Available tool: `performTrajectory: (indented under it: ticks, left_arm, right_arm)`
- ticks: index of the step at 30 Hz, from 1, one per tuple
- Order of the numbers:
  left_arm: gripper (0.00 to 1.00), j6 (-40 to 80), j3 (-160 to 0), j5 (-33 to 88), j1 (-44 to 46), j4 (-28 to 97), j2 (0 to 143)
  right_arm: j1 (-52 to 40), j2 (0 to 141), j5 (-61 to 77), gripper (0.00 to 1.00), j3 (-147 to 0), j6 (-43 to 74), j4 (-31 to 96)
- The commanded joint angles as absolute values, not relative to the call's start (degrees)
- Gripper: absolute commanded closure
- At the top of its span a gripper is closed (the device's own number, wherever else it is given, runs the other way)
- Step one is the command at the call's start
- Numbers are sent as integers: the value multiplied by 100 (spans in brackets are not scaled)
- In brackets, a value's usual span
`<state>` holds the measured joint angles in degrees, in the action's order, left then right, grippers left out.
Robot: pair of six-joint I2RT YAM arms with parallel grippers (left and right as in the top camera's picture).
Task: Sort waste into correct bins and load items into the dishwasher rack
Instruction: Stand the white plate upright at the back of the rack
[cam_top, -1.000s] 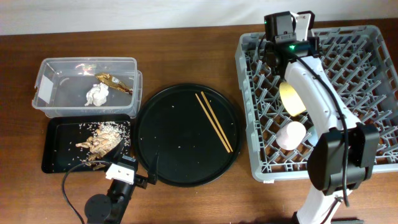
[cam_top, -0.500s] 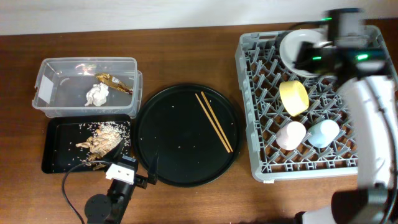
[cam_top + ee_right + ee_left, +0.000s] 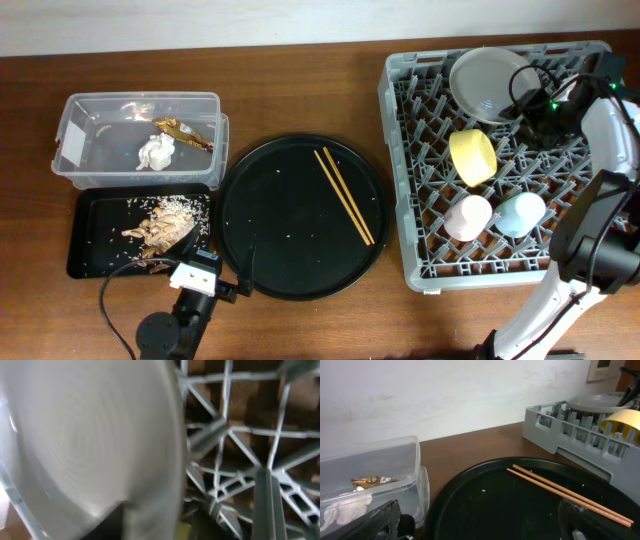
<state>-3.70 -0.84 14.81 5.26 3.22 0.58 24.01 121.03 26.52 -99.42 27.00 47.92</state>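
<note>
We find the plate propped in the far corner of the rack, with the right claw just beside its rim. That claw is partly open, but we cannot tell whether it is closing (its own camera gives only a blur of fingers, plate and lattice). If it catches the rim, the plate may tip onto the yellow bowl near it.

The chopsticks, which we judge are left to load, lie side by side on the round black tray. The left claw sits spread wide and empty at that tray's near edge. The sticks are thin and lie flat, so a pinch may lift only one or roll both. Once loaded, they may slip through the rack's gaps to the surface.
</note>
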Motion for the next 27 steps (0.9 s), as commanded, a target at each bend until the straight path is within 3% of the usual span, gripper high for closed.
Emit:
performTrajectory:
  ticks: [1, 2, 6, 10, 11, 13, 16, 19, 27]
  left_arm:
    - [1, -440, -51, 1527, 548, 329, 34]
    - [1, -440, -51, 1525, 548, 329, 34]
    - [1, -440, -51, 1527, 548, 329, 34]
    - [1, -440, -51, 1527, 548, 329, 34]
    - [1, -440, -51, 1527, 548, 329, 34]
    - [1, -440, -51, 1527, 548, 329, 34]
    - [1, -440, -51, 1527, 548, 329, 34]
    - [1, -440, -51, 1527, 548, 329, 34]
    - [1, -440, -51, 1527, 548, 329, 34]
  right_arm:
    - [2410, 12123, 2563, 91, -9966, 2818, 4685]
    - [2436, 12121, 2569, 96, -9966, 2821, 4709]
    - [2552, 11542, 2311, 96, -9968, 2724, 4906]
    - [2351, 9968, 1415, 96, -9972, 1966, 4821]
    - [2117, 9437, 510, 96, -9972, 1815, 4821]
    - [1208, 8689, -2834, 96, -9972, 1605, 4814]
    - [165, 8938, -5190, 96, -9966, 1033, 4600]
    - [-224, 9815, -5968, 96, -9966, 574, 4405]
    - [-386, 11260, -6025, 94, -9966, 467, 4327]
